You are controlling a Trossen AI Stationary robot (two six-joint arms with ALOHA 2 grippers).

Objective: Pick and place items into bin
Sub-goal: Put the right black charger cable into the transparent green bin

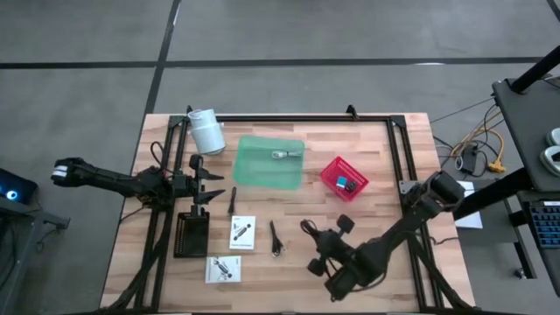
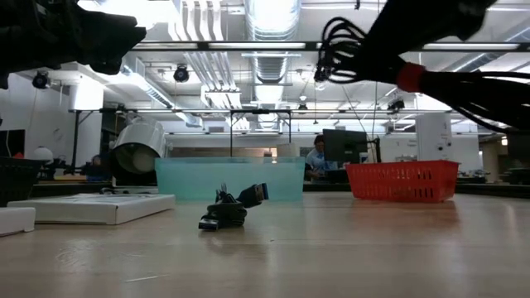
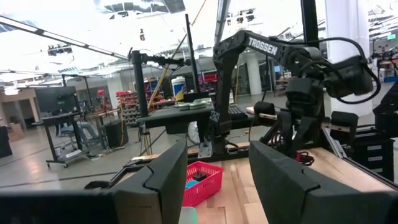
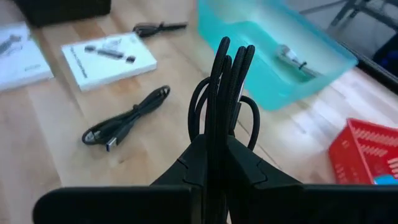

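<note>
Cable, black, coiled: we find it clamped between the 2 fingers of the right pincer, lifted clear of the wooden counter near its front right part; in the high view the same pincer sits at the end of the right arm with the loops sticking out ahead of it. In the low view the coil hangs high above the surface.

Cable, black, second: we log it lying loose on the counter, between the held coil and the nearer white printed packet; in the high view it lies at the counter's middle front.

Packets, white, 2: we count one beside that loose cable and another closer to the front edge.

Cable, thin, black: it rests just behind the first packet.

Bin, green, translucent: it stands at the counter's middle rear, with a silver cable already inside.

Basket, red: we note it to the right of the bin, with a small blue item inside.

Roll, white, cylindrical: it sits at the rear left corner.

Left pincer: released, fingers partly open and holding nothing, it hovers over the counter's left side, pointing toward the bin.
</note>
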